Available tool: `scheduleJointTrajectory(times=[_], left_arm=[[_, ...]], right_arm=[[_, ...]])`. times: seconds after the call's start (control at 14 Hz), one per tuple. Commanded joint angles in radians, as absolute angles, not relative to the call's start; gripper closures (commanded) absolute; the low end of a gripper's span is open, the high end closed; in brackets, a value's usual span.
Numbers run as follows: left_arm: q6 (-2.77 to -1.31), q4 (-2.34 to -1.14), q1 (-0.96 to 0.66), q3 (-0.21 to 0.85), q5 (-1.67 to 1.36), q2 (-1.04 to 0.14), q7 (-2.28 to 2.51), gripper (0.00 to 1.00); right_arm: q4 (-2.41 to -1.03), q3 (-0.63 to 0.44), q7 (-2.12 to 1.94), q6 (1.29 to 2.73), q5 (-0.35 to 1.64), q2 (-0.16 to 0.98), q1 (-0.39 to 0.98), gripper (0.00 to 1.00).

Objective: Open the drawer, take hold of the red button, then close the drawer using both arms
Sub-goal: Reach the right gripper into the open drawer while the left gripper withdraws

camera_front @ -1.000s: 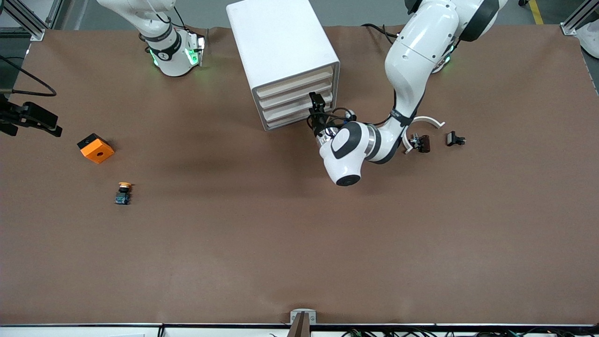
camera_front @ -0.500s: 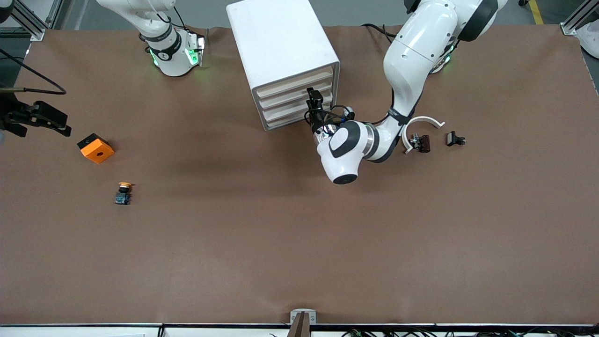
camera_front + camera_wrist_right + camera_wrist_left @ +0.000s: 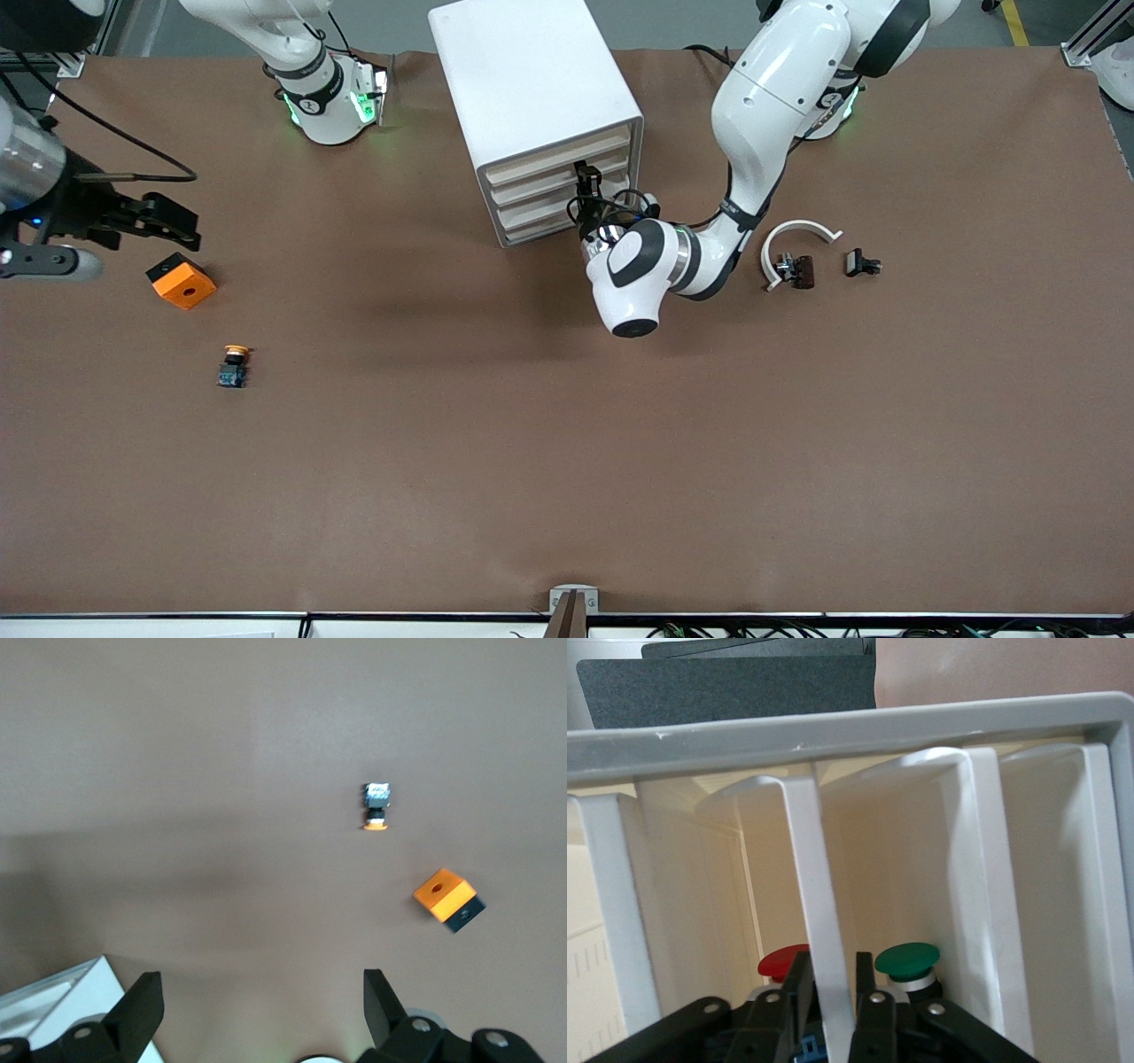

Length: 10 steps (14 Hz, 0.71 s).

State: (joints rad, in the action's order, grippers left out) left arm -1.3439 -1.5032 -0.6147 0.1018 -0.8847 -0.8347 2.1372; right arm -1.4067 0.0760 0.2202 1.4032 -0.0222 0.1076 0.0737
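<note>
The white cabinet (image 3: 532,80) stands near the robots' bases, all four drawers pushed in. My left gripper (image 3: 584,174) is at a drawer front (image 3: 540,177). In the left wrist view, its fingers (image 3: 799,985) stand narrowly open astride that drawer's white front edge (image 3: 819,904), with a slim gap on one side. The red button cap (image 3: 780,960) shows inside, next to a green-capped one (image 3: 908,958). My right gripper (image 3: 182,226) hangs open and empty over the table beside the orange cube (image 3: 182,280). It also shows in the right wrist view (image 3: 261,1001).
A yellow-orange-capped button (image 3: 234,365) lies on the table nearer the front camera than the cube; both show in the right wrist view (image 3: 376,806) (image 3: 449,899). A white arc piece (image 3: 802,230) and small dark parts (image 3: 796,270) (image 3: 861,263) lie toward the left arm's end.
My left gripper has moved in toward the cabinet, up to the drawer front. My right gripper has swung in from the table's edge toward the orange cube.
</note>
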Motion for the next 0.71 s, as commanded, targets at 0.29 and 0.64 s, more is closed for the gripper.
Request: scheduleJointTrajectory(times=[0.29, 0.64], left_arm=[[-1.330, -1.415, -0.471, 0.092, -0.899, -0.860, 2.122, 1.00], [-1.345, -1.336, -0.396, 0.089, -0.899, -0.893, 2.082, 1.00]], right_arm=[[-1.394, 0.072, 0.757, 1.361, -0.017, 0.109, 0.337, 0.00], [-1.401, 0.071, 1.119, 1.406, -0.015, 0.159, 0.549, 0.00]])
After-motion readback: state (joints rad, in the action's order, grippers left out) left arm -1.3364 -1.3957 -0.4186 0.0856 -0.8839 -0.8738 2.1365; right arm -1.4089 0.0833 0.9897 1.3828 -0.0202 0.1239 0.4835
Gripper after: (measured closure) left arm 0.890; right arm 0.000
